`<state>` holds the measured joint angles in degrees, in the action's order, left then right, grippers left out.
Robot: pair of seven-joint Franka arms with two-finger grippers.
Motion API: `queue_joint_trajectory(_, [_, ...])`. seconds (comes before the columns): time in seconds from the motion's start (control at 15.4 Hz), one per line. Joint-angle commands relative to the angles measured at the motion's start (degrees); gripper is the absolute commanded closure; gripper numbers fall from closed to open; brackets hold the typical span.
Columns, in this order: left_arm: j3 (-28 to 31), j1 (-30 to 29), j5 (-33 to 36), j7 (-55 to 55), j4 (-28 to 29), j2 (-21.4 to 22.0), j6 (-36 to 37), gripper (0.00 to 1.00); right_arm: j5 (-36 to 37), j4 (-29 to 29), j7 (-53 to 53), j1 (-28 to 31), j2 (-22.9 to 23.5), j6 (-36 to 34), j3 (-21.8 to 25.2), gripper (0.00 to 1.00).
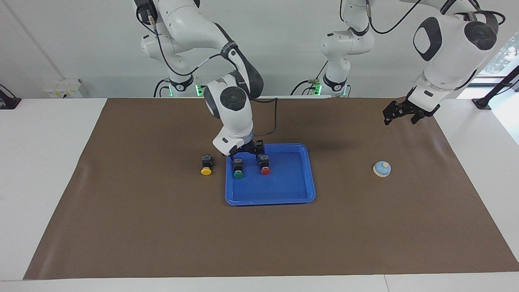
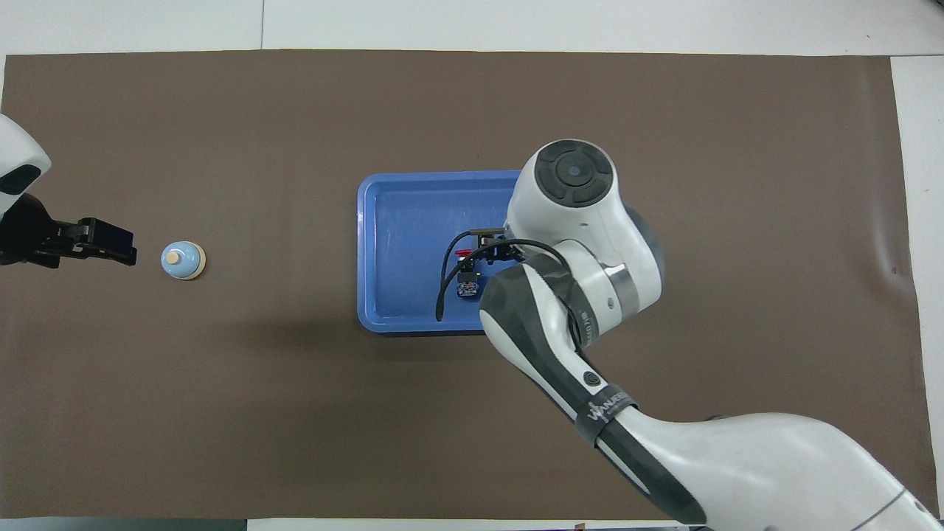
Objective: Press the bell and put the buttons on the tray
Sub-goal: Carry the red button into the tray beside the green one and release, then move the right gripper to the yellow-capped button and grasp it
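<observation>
The blue tray (image 1: 298, 198) is taken as the landmark, lying at mid-table on the brown mat (image 1: 162, 235).

Two buttons are seen inside the tray, in the part nearer the robots and toward the right arm's end: the green button (image 1: 238, 169) just inside the rim, and the red button (image 1: 265, 165) beside it, apart from it and closer to the tray's middle. Both lie on their sides.

The yellow button (image 1: 206, 165) is found on the mat just outside the tray, toward the right arm's end.

The bell (image 1: 382, 169) is noted well apart from the tray, toward the left arm's end.

The right gripper (image 1: 245, 151) is moving low over the inside of the tray, above the green and red buttons; its fingers are spread and nothing is gripped.

The left gripper (image 1: 401, 114) is parked in the air, well away from the tray and near the bell, fingers spread, empty; this arm waits.
</observation>
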<state>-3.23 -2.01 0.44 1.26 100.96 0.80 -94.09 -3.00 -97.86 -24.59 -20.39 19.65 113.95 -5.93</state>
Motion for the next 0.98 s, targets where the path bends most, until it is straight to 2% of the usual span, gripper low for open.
queue_joint_trajectory(0.0, [0.07,-0.10,-0.27,-0.29,-0.94,-0.09,1.10,0.00,0.27,-4.87,6.03,4.90,-3.65,-0.48,-0.58,0.00])
queue_joint_trajectory(0.13, [0.07,-0.10,-0.27,-0.29,-0.94,-0.09,1.10,0.00,0.27,-9.87,11.65,9.39,-5.76,-0.31,-0.75,0.00])
queue_joint_trajectory(0.52, [0.06,-0.10,-0.27,-0.29,-0.94,-0.09,1.10,0.00,0.18,-21.13,18.96,12.65,-9.02,8.03,-0.58,0.00])
queue_joint_trajectory(0.91, [0.15,-0.10,-0.27,-0.29,-0.94,-0.09,1.10,0.00,-0.26,-22.64,19.86,12.57,-9.11,11.91,-0.84,0.00])
